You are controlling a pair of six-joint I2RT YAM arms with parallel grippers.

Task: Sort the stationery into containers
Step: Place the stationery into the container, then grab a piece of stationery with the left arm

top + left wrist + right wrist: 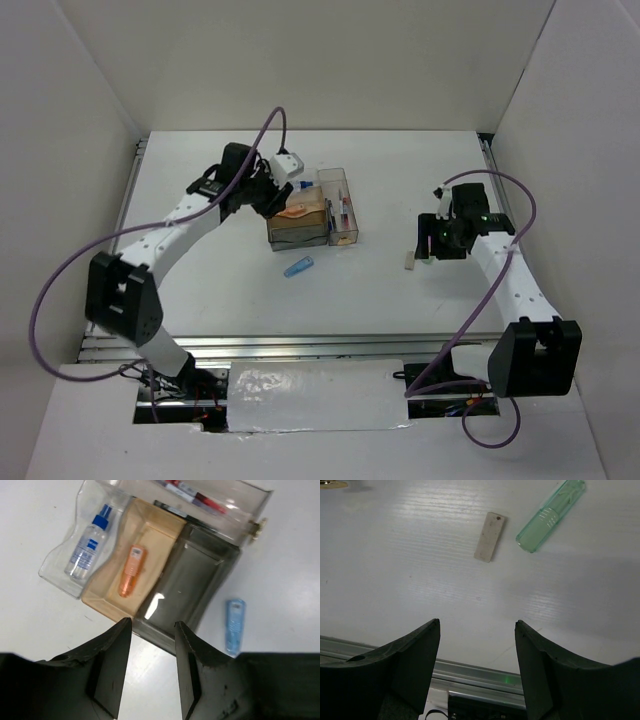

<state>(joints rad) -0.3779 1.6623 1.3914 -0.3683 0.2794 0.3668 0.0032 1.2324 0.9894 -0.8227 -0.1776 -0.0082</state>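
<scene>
The containers (pixel 300 236) are one clear organizer (pixel 210 570) at the table's middle. A white blue-capped bottle (pixel 87 550) lies in its clear tier and an orange piece (pixel 131 572) in the tan tier beside it. The darker tier holds nothing. Pens (pixel 192 492) lie in the narrow clear bin. A blue piece (pixel 234 625) (pixel 298 268) lies on the table near the organizer. My left gripper (pixel 152 625) (pixel 272 200) hovers at the organizer's left edge, open and empty. My right gripper (pixel 477 622) (pixel 428 248) is open over bare table, short of a beige piece (pixel 489 536) and a mint-green piece (pixel 551 515).
White walls close in the table on three sides. An aluminium rail (pixel 300 345) runs along the near edge, with a shiny sheet (pixel 310 395) between the arm bases. Purple cables (pixel 60 270) loop off both arms.
</scene>
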